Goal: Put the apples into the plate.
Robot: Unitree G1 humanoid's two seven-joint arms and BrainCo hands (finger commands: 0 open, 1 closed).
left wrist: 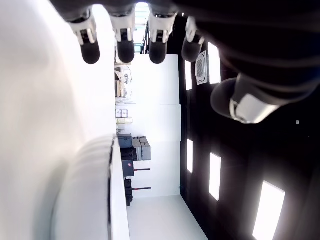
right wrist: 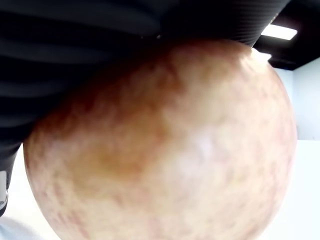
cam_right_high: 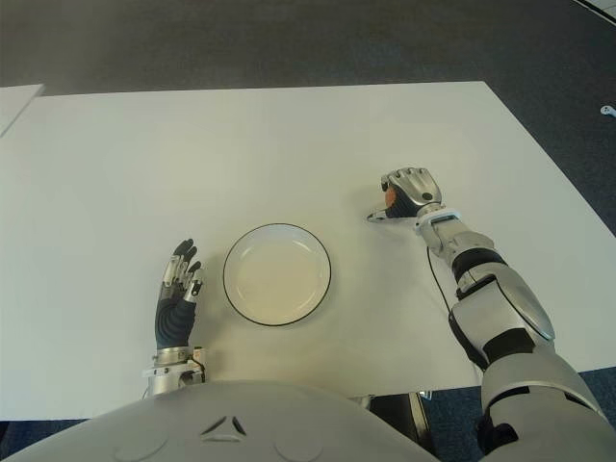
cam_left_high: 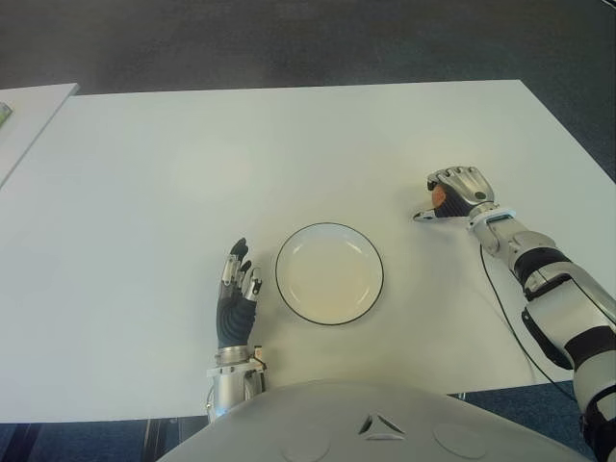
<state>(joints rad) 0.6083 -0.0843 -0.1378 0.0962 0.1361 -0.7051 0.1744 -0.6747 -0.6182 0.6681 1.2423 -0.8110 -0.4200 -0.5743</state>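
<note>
An orange-red apple [right wrist: 165, 145] fills the right wrist view, pressed against the dark palm. On the table to the right of the plate, my right hand [cam_left_high: 450, 197] is curled over that apple [cam_left_high: 438, 196], of which only a sliver shows under the fingers. The white plate [cam_left_high: 329, 273] with a dark rim sits empty near the table's front edge, in the middle. My left hand [cam_left_high: 236, 294] shows just left of the plate, fingers straight and spread, holding nothing. No other apple is in view.
The white table [cam_left_high: 192, 173] stretches wide behind the plate. A second white table's corner [cam_left_high: 29, 106] shows at the far left. Dark carpet [cam_left_high: 308, 38] lies beyond the far edge. A thin cable [cam_left_high: 500, 308] runs along my right forearm.
</note>
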